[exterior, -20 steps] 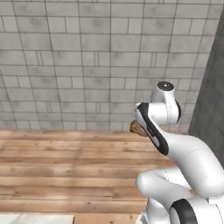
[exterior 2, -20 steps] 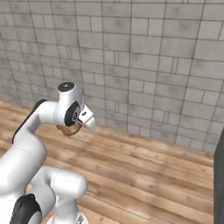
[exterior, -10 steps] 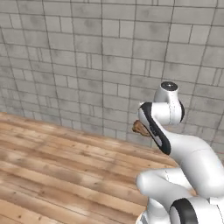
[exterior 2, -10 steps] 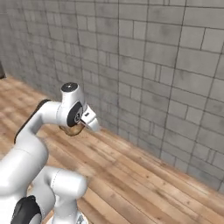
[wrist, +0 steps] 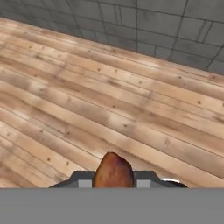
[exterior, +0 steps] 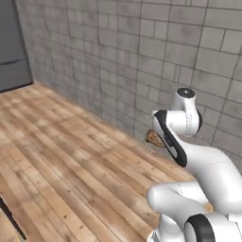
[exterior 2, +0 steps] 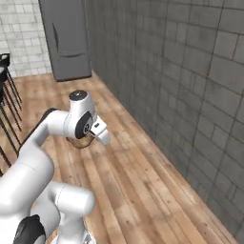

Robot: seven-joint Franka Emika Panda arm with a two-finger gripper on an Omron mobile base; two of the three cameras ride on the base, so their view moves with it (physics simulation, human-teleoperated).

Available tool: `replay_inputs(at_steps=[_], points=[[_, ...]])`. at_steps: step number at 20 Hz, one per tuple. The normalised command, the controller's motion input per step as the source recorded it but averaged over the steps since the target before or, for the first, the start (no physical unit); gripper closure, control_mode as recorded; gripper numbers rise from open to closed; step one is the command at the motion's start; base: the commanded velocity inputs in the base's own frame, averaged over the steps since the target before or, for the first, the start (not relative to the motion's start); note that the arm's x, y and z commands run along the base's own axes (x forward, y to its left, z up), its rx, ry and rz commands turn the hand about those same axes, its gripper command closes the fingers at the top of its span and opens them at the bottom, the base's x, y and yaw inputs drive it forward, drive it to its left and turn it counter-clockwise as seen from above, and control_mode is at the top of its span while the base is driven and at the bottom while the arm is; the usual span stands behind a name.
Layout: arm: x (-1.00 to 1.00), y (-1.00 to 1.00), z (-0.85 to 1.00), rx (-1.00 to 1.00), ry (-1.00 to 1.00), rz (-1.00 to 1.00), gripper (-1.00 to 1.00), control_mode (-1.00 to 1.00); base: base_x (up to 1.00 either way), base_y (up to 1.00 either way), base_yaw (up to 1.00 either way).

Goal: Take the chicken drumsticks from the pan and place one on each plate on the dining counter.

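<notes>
Carrying one drumstick across open floor

Our gripper (wrist: 113, 183) is clamped on a chicken drumstick (wrist: 113, 171) at 6 o'clock in the hand view; we judge a jolt or swing could shake it loose onto the wood floor (wrist: 109, 105). The right base view adds a grey fridge (exterior 2: 66, 38) at 11 o'clock.

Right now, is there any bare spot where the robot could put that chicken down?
Only floor: wide bare wood planks run along the grey brick wall. No plate is nearby. The end effector grips the chicken drumstick. Stools and the fridge crowd the far end.
</notes>
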Motion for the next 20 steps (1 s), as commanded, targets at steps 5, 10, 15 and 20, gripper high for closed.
replay_inputs(at_steps=[5, 10, 15, 20], points=[[0.00, 0.00, 0.00, 0.00, 0.00, 0.00, 1.00, 1.00, 0.93, 0.00, 0.67], [0.00, 0.00, 0.00, 0.00, 0.00, 0.00, 1.00, 1.00, 1.00, 0.00, 0.54], [0.00, 0.00, 0.00, 0.00, 0.00, 0.00, 1.00, 1.00, 1.00, 0.00, 0.48], [0.00, 0.00, 0.00, 0.00, 0.00, 0.00, 1.00, 1.00, 1.00, -0.05, 0.36]])
